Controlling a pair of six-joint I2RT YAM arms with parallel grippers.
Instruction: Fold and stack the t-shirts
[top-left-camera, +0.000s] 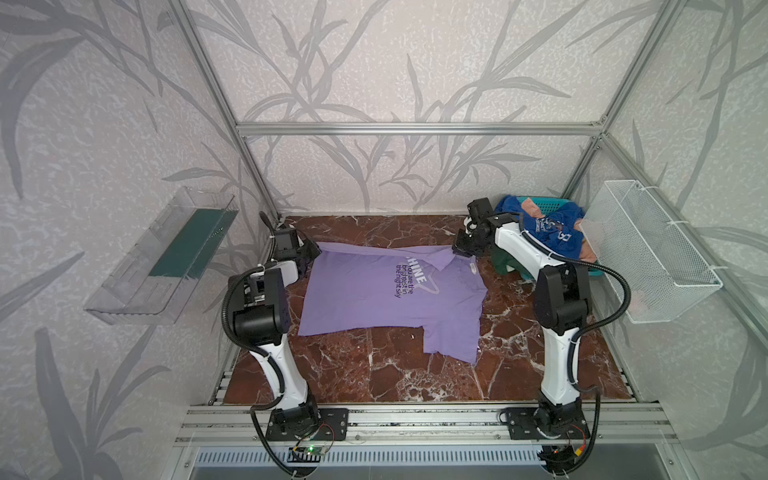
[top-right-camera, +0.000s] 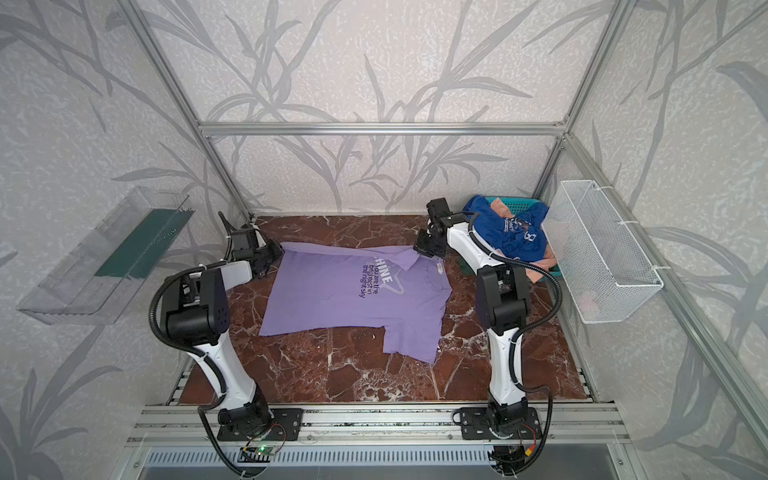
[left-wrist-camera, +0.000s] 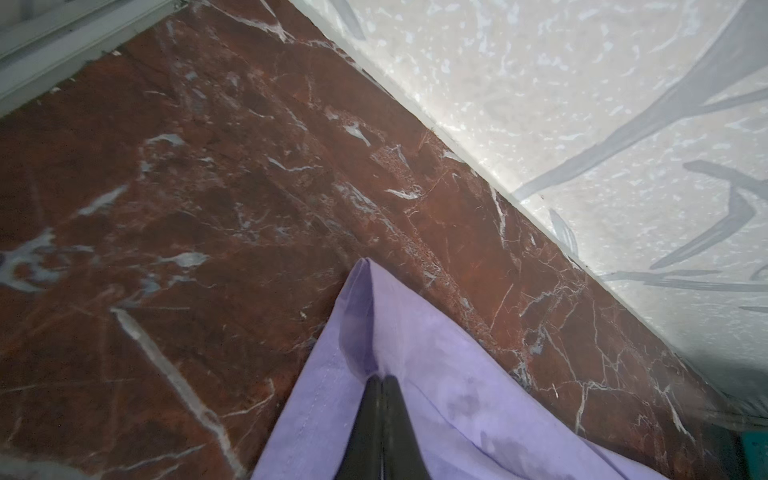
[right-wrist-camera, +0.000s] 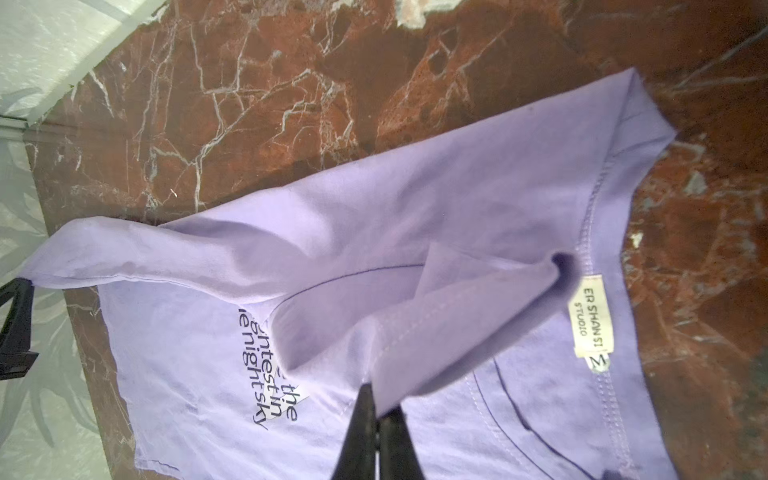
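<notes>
**Lavender t-shirt (top-left-camera: 374, 299) held for its first fold**

A hem corner is pinched in the left hand (left-wrist-camera: 380, 380), and a fold beside the collar in the right hand (right-wrist-camera: 376, 401). The body is spread on the counter (top-left-camera: 415, 374) between them. Next, both grips probably must open and let the cloth go.

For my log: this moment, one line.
left gripper: shut on lavender cloth t-shirt corner; right gripper: shut on fold by neckline; shirt: spread on red marble table
</notes>
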